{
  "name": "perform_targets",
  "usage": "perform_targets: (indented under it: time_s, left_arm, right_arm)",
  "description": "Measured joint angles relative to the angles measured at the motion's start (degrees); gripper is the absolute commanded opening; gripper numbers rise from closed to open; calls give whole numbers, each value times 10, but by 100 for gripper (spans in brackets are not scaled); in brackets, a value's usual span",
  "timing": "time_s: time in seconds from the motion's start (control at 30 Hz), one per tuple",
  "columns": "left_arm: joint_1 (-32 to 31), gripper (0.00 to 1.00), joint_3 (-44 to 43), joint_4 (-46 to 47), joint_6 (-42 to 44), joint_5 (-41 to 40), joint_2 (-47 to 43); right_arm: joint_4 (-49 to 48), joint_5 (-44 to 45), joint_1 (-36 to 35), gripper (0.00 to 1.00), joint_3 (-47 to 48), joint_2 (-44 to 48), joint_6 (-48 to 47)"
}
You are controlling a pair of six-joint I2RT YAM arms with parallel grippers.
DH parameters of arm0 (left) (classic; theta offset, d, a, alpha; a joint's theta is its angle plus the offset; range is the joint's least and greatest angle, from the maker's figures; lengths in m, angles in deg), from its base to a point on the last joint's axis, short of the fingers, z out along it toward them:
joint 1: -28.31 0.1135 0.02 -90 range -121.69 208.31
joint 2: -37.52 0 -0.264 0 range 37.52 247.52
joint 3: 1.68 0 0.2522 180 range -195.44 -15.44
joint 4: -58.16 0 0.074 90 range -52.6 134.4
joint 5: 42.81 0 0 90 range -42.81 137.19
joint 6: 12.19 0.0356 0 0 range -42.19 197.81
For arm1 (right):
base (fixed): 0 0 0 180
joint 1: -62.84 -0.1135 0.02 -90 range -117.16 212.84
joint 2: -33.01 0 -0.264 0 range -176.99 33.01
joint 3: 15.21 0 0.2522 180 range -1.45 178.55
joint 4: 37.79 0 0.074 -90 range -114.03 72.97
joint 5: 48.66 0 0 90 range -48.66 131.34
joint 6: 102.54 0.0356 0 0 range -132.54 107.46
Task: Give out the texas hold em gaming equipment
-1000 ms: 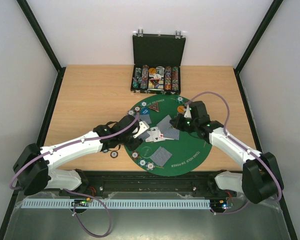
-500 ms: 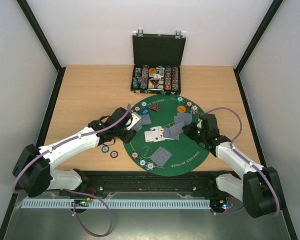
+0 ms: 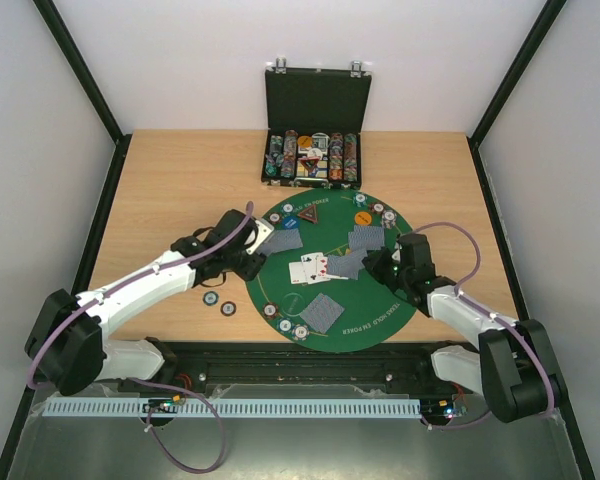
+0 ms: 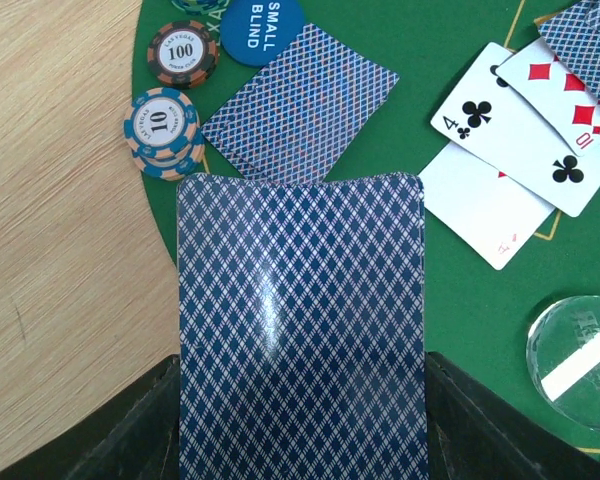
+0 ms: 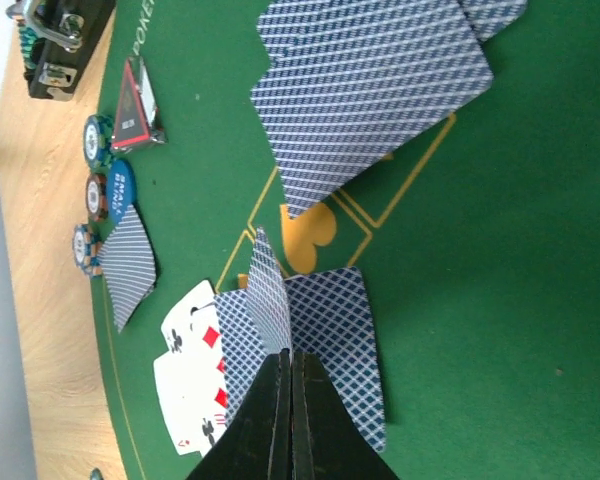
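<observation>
A round green poker mat (image 3: 380, 300) carries face-down grey-blue cards at the far left (image 3: 286, 240), far right (image 3: 366, 238) and near edge (image 3: 322, 312), with face-up cards (image 3: 313, 268) in the middle. My left gripper (image 3: 257, 246) is at the mat's left edge, shut on a blue-backed card or stack (image 4: 300, 330) held by its side edges. My right gripper (image 3: 387, 263) is low over the mat's right side, pinching one card edge-on (image 5: 270, 290) above a face-down card (image 5: 340, 340). The triangular marker (image 3: 309, 212), blue button (image 3: 289, 219) and orange button (image 3: 361, 216) lie at the far rim.
The open black case (image 3: 313, 125) with chip rows stands at the back. Two chips (image 3: 211, 297) lie on the wood left of the mat, and several chips (image 3: 285, 323) sit on its near rim. A clear round puck (image 4: 580, 360) is right of my left gripper.
Both grippers have pulled back from the mat's middle, the left to the left edge, the right towards the right side. Face-down cards now lie at the far left and far right.
</observation>
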Motion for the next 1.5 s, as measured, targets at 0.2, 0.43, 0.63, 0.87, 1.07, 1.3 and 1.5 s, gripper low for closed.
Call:
perform_targets:
  time_s: [0.2,0.43,0.63,0.87,1.07,1.3,1.5]
  left_arm:
    - [10,60,0,0,0,1,0]
    - [29,60,0,0,-2,1,0]
    - [66,60,0,0,-8,6,8]
    - [133,60,-7,-2,-18,3,45]
    - [161,60,-16,-12,-33,-11,104]
    - [176,64,-23,-19,-45,-28,148]
    - [176,67,-26,-25,-49,-29,160]
  right_arm:
    - [-6,19,0,15,-12,-3,5]
    - [-5,42,0,49,-30,7,13]
    - [25,85,1,80,-30,72,-1]
    - [86,143,1,97,-11,146,-27]
    - [113,170,1,99,15,169,-51]
    - [125,176,1,99,19,169,-68]
    - [135,183,1,99,19,169,-79]
